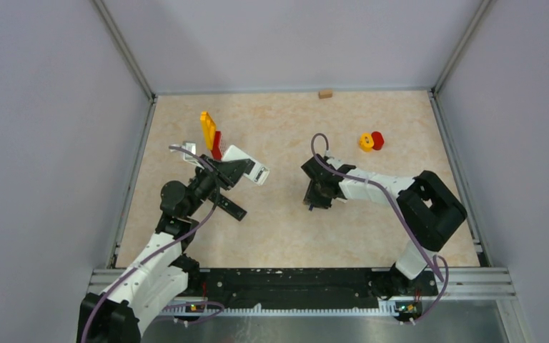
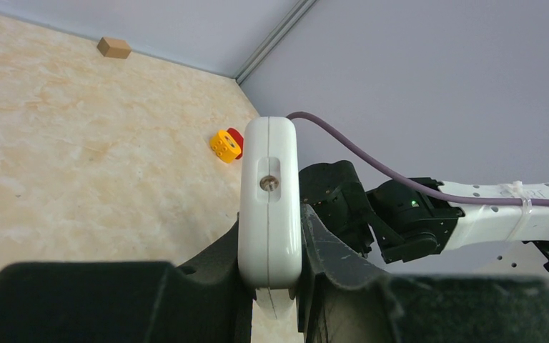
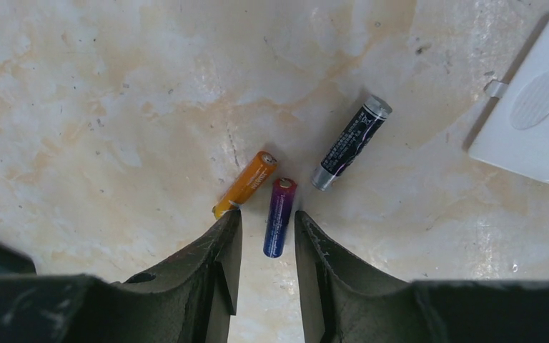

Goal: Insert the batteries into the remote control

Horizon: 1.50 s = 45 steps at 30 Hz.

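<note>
My left gripper [image 1: 227,174] is shut on a white remote [image 1: 251,165] and holds it above the table; in the left wrist view the remote [image 2: 269,179] stands end-on between the jaws of that gripper [image 2: 270,227]. My right gripper [image 1: 319,194] is low over the table, open. In the right wrist view its fingers [image 3: 267,214] straddle a purple-blue battery [image 3: 279,216] without touching it. An orange battery [image 3: 246,184] lies by the left fingertip and a dark battery [image 3: 350,141] lies further off. A fourth battery is not in view.
A white battery cover [image 3: 536,128] lies right of the batteries. Yellow and red bricks [image 1: 211,132] stand behind the remote. A yellow-and-red block pair [image 1: 370,141] and a small wooden block [image 1: 324,93] sit toward the back. A black bar-shaped object [image 1: 231,209] lies near the left arm.
</note>
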Motion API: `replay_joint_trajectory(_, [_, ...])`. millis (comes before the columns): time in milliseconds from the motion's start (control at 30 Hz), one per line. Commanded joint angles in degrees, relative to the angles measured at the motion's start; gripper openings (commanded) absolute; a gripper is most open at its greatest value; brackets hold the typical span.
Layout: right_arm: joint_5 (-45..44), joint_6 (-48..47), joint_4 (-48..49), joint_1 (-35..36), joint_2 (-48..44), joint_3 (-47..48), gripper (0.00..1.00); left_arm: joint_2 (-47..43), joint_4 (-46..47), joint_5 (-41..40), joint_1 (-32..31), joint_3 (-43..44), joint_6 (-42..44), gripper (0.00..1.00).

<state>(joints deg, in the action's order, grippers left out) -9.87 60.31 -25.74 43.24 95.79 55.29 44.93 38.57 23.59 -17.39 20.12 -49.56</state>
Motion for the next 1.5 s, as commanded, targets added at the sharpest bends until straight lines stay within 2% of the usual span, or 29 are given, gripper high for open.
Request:
replay_joint_trajectory(0, [-1.8, -0.1, -3.2, -0.4, 2.0, 2.6, 0.35, -1.4, 3.6, -0.9, 0.4, -0.3, 0.5, 0.00])
replay_joint_trajectory(133, [-2.0, -0.6, -5.1, -0.3, 2.4, 3.1, 0.30, -1.7, 3.7, -1.0, 0.4, -0.5, 0.9, 0.00])
replay_joint_trajectory(333, [-2.8, -1.6, -6.0, 0.0, 1.8, 2.7, 0.12, -1.8, 3.8, -1.2, 0.5, -0.6, 1.0, 0.00])
replay_joint_trajectory(600, [-2.4, -5.1, -7.4, 0.5, 4.7, 3.7, 0.14, -1.8, 3.8, -1.3, 0.6, -0.5, 0.7, 0.00])
replay_joint_trajectory(700, [-6.9, -6.2, -10.6, 1.7, 6.3, 5.4, 0.13, -2.0, 3.5, -1.9, 0.6, -0.5, 1.0, 0.00])
replay_joint_trajectory(800, [-10.7, -6.9, -12.3, 2.9, 7.3, 6.4, 0.10, -2.9, 2.1, -3.5, 0.6, -0.7, 1.7, 0.00])
replay_joint_trajectory(867, [-12.2, -7.3, -13.4, 3.7, 7.5, 7.2, 0.01, -3.4, 1.4, -4.0, 0.6, -0.6, 2.0, 0.00])
replay_joint_trajectory(1000, [-14.3, -8.3, -13.4, 6.0, 3.5, 8.3, 0.00, -3.5, 0.4, -3.9, 0.6, -0.2, 1.9, 0.00])
replay_joint_trajectory(1200, [-9.5, -17.1, -3.8, 6.7, -13.4, 5.8, 0.00, -2.8, 0.7, -3.3, 0.7, 0.1, -0.1, 0.00])
replay_joint_trajectory(1467, [5.7, -34.3, 27.0, 6.8, -35.2, -5.7, 0.00, 0.8, 4.1, -2.1, 0.6, 1.4, -4.4, 0.00])
